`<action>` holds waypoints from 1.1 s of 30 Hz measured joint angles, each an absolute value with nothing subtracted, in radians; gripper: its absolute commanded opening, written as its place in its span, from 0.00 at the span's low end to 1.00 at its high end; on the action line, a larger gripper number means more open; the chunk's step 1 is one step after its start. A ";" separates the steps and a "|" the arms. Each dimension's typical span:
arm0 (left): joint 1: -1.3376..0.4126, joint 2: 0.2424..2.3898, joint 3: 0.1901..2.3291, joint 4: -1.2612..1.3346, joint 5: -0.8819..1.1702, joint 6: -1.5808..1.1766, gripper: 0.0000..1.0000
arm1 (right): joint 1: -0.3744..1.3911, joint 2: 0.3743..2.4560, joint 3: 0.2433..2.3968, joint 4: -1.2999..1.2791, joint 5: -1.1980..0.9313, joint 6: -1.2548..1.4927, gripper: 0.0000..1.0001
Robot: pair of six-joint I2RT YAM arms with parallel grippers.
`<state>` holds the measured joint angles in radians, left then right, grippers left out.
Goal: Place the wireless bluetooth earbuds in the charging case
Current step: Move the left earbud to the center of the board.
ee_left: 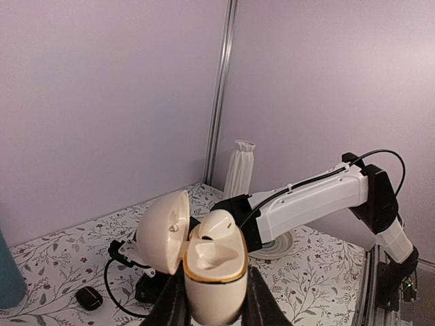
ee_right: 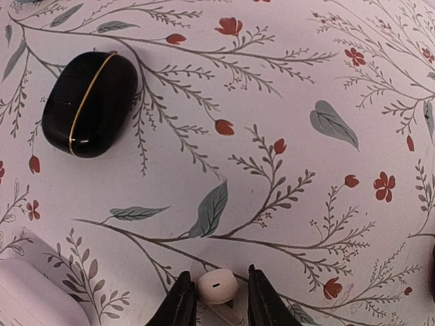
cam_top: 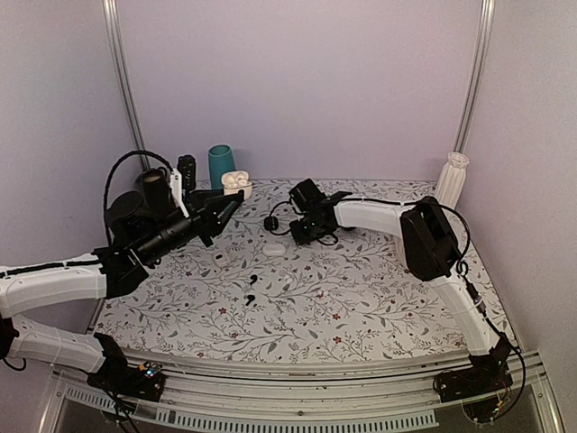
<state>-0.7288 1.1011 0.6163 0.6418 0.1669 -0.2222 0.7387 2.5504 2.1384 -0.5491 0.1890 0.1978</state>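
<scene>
**Top view**
- Worktop (cam_top: 379, 298): floral print.
- Left fingers (cam_top: 225, 209): above the worktop at far left, clamped on the charging case (cam_top: 236, 183). The case is off the surface with its lid open, just beside a teal cylinder (cam_top: 221, 165).
- Right fingers (cam_top: 302, 233): low at mid-worktop; their state is not readable here.
- Black case (cam_top: 270, 223): on the worktop just beside the right fingers.
- Small white case (cam_top: 273, 248): closed, near the black case.
- White ribbed vase (cam_top: 453, 176): far right corner.

**Left wrist view**
- Left fingers (ee_left: 173, 305): closed against both sides of the charging case (ee_left: 214, 272), which stands upright.
- Case: gold rim, lid swung open to the left.
- Seated earbud (ee_left: 219, 224): white, in one hollow; the other hollow is hidden.
- Vase (ee_left: 239, 170): behind, with the right arm in front of it.

**Right wrist view**
- Right fingers (ee_right: 182, 302): narrowly apart, straddling the loose earbud (ee_right: 217, 286), which lies on the worktop (ee_right: 285, 204). A sliver of gap shows on one side.
- Black case (ee_right: 88, 102): gold seam, well apart from the fingers at upper left.
</scene>
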 measured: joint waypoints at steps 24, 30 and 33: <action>-0.729 1.065 0.624 0.625 0.160 -0.221 0.00 | 0.732 2.313 1.708 -0.357 0.131 0.253 0.16; -0.729 1.067 0.624 0.643 0.159 -0.221 0.00 | 0.732 2.197 1.526 -0.324 0.104 0.278 0.16; -0.729 1.075 0.624 0.657 0.159 -0.222 0.00 | 0.732 2.139 1.439 -0.307 0.094 0.292 0.16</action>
<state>-0.7288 1.0748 0.6235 0.6571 0.1593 -0.2218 0.7319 2.1387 1.4391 -0.3073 0.0940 0.2916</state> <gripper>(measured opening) 0.217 0.160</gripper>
